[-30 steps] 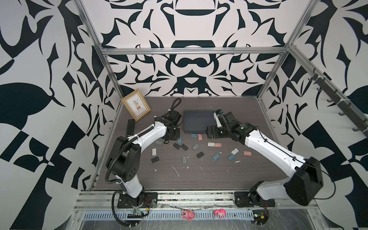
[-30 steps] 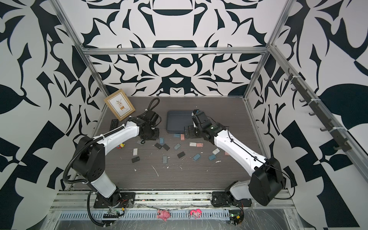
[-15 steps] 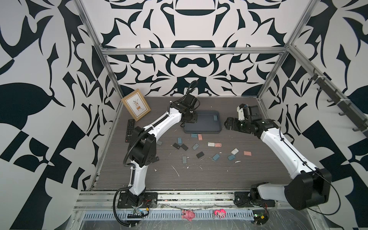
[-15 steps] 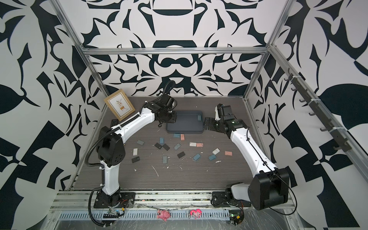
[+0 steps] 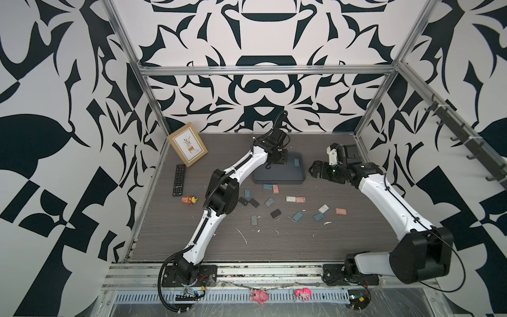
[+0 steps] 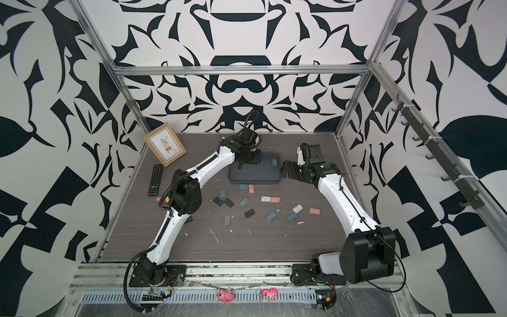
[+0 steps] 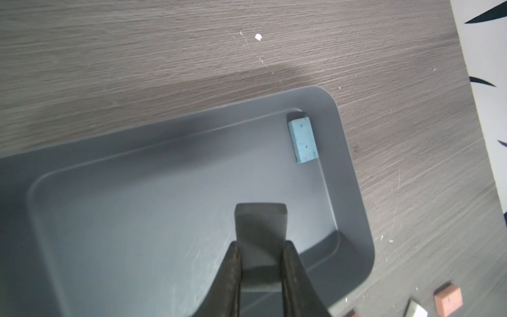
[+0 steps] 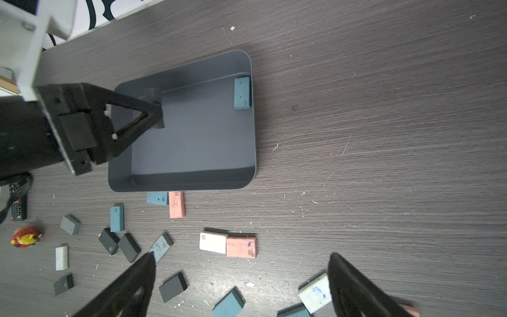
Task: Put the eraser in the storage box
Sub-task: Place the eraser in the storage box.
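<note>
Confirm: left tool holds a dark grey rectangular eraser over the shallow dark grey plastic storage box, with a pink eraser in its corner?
The rectangular eraser in the corner is light blue, not pink; the left wrist view shows it. The left tool does hold a dark grey rectangular eraser over the shallow dark grey plastic storage box.

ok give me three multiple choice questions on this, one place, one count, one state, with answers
1. Where does the light blue eraser lie?
A) in a corner of the storage box
B) at the box's centre
C) outside the box

2. Erasers lying loose in the storage box:
A) none
B) one
C) three

3. The left gripper is:
A) wide open
B) shut on a dark grey eraser
C) shut, empty

Answers:
1 A, it rests against the corner wall.
2 B, only the light blue one lies there.
3 B, it clamps the dark block.
</note>
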Controlling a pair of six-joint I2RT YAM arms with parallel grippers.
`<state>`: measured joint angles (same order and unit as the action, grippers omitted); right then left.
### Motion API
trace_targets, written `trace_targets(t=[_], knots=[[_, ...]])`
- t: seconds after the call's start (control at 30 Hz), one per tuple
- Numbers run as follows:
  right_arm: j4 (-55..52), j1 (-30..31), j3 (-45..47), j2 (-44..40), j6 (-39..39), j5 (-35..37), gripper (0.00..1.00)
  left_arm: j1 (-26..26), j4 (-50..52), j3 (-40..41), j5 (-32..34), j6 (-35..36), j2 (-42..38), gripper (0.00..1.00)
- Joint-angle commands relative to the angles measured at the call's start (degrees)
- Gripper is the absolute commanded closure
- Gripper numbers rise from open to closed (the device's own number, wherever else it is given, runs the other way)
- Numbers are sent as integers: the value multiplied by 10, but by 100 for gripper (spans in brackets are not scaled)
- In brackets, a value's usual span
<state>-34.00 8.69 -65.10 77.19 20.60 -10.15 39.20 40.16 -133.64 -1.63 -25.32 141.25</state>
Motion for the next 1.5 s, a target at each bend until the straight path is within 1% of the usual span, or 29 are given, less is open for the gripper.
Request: trace_targets(t=[0.0, 0.27, 0.43, 0.87, 1.03, 1.33, 1.47], knots=[[22, -4, -9, -1, 3, -8, 1, 4, -16, -23, -19, -19, 21, 79], [40, -7, 10, 1, 13, -11, 1, 12, -67, -37, -26, -35, 61, 79], [53, -7, 19, 7, 26, -20, 1, 14, -73, -68, -31, -50, 96, 79], [61, -6, 19, 19, 24, -21, 1, 14, -121, -94, -30, -63, 142, 79], [67, -7, 23, 22, 23, -18, 1, 13, -125, -110, -27, -63, 159, 78], [76, -7, 30, 28, 25, -19, 1, 14, -140, -101, -27, -67, 164, 74], [78, -6, 32, 28, 26, -20, 1, 14, -143, -91, -27, -66, 162, 70]])
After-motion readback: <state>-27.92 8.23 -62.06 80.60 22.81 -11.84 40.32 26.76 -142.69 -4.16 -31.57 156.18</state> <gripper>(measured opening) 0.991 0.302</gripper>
